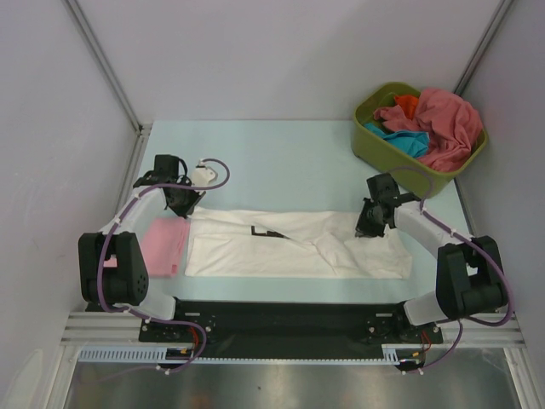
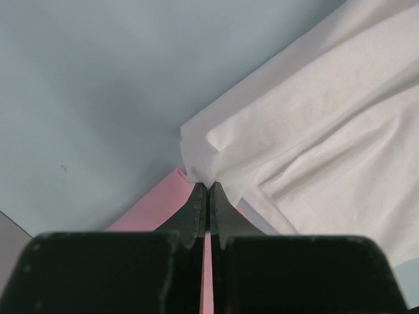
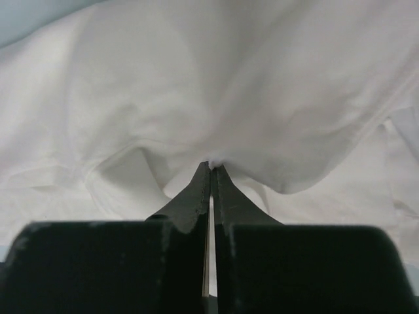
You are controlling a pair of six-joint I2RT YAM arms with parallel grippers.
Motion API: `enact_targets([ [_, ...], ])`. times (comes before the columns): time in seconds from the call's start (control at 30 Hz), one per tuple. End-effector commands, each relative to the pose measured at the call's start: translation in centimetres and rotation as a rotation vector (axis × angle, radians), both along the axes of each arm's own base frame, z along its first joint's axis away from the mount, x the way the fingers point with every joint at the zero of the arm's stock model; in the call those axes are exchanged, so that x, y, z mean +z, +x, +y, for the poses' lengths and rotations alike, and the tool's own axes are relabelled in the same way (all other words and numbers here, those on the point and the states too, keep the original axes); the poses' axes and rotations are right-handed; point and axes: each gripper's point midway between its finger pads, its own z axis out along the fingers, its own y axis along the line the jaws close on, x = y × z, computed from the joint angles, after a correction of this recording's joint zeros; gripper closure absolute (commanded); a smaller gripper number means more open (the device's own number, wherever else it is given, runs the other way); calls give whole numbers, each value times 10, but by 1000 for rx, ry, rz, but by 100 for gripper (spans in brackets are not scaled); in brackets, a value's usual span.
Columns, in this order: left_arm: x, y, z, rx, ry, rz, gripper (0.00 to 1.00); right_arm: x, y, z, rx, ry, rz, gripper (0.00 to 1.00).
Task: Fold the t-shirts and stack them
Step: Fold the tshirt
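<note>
A large white t-shirt with a small dark mark lies spread across the table between the arms. My left gripper is shut on its far left corner, lifted a little above the table. My right gripper is shut on a pinch of the same shirt on its right part, inside the edges. A folded light pink t-shirt lies flat left of the white one; its edge shows under the left fingers. Rose-red, teal and orange t-shirts are heaped in the tub.
An olive-green plastic tub stands at the far right corner of the pale blue table. Grey walls close in on the left, back and right. A black rail runs along the near edge.
</note>
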Motion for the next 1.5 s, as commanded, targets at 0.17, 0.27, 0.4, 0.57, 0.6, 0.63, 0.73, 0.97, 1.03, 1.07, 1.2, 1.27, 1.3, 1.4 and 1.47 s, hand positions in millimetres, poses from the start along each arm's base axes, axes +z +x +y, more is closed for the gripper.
enact_targets([
  [0.17,47,57,5,81,-3,-227,100,58,60,-33,-31,52,-228,100],
  [0.27,54,84,10,120,8,-280,100,71,96,-47,-31,43,-265,100],
  [0.4,62,114,10,135,0,-307,100,72,129,-67,-42,28,-258,100],
  [0.57,53,119,9,101,17,-304,100,72,132,-76,-24,6,-228,100],
  [0.6,51,116,9,94,18,-304,100,69,129,-77,-18,1,-219,100],
  [0.63,40,107,8,85,22,-279,100,70,127,-78,-18,-5,-219,100],
  [0.73,30,91,10,55,43,-277,99,62,120,-78,-8,-2,-198,100],
  [0.97,4,21,-15,-136,-37,-108,88,54,118,-78,-5,7,-191,100],
  [1.03,-3,-18,-33,-232,-121,11,73,52,118,-77,-6,9,-189,100],
  [1.07,-2,-28,-36,-300,-124,32,69,53,118,-78,-5,7,-191,100],
  [1.2,8,-75,-47,-462,-185,165,54,49,118,-78,2,2,-187,100],
  [1.27,19,-84,-46,-507,-185,204,54,47,118,-78,2,2,-187,100],
  [1.3,22,-79,-45,-494,-177,192,54,46,117,-79,1,0,-187,100],
  [1.4,23,-22,-20,-287,-16,33,51,43,117,-78,1,6,-189,100],
  [1.47,19,15,-11,-203,85,-97,51,41,118,-75,0,20,-188,100],
])
